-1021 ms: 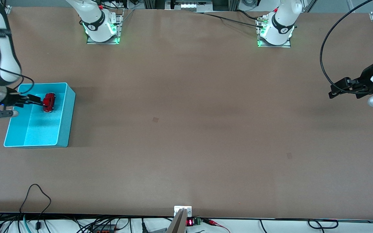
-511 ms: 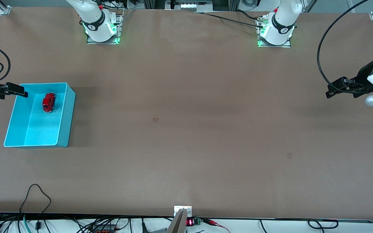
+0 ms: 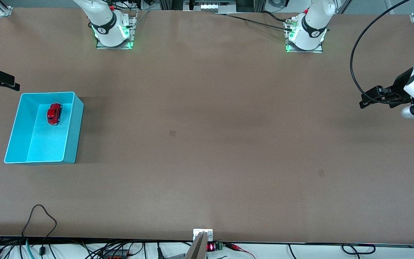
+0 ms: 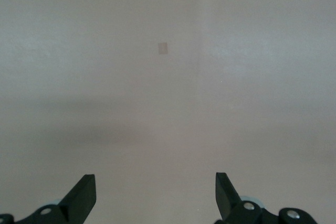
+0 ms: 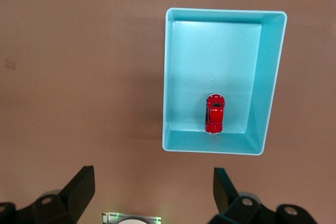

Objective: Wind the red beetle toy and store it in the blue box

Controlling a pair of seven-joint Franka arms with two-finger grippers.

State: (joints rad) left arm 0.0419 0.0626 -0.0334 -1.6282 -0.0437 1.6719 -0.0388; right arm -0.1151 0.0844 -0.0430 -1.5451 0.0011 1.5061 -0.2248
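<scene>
The red beetle toy (image 3: 54, 113) lies loose on the floor of the blue box (image 3: 78, 126), at the box's end farther from the front camera. The box stands at the right arm's end of the table. In the right wrist view the toy (image 5: 214, 113) sits in the box (image 5: 269, 82) below. My right gripper (image 3: 11, 83) is open and empty, up in the air over the table edge beside the box; its jaws (image 5: 153, 177) stand wide apart. My left gripper (image 3: 363, 102) is open and empty, over bare table at the left arm's end, shown in its wrist view (image 4: 155, 179).
The two arm bases (image 3: 113, 32) (image 3: 306, 34) stand along the table's edge farthest from the front camera. A black cable loop (image 3: 40, 216) lies near the edge closest to that camera. A small mark (image 3: 172, 132) is on the tabletop's middle.
My right gripper has let go of the toy, pulled out of the box and risen away past its corner. The toy stays in the box. The left gripper has barely shifted.
</scene>
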